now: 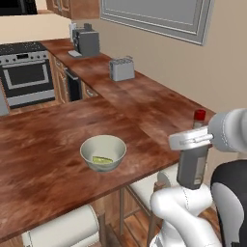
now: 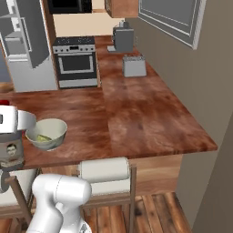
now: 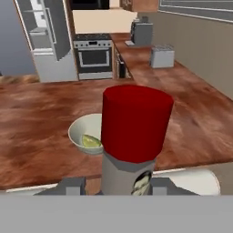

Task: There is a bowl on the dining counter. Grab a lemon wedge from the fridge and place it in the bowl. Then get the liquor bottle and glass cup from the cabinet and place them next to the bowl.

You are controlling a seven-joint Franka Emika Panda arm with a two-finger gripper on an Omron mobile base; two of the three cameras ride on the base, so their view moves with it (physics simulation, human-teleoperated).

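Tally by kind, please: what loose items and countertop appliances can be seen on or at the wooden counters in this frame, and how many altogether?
Bowl: 1
Lemon wedge, lying in the bowl: 1
Liquor bottle, red-capped, held in the gripper beside the counter edge: 1
Toaster: 1
Coffee machine: 1
Total: 5

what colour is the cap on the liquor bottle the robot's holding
Red. The cap on the liquor bottle shows best in the hand view, close up.
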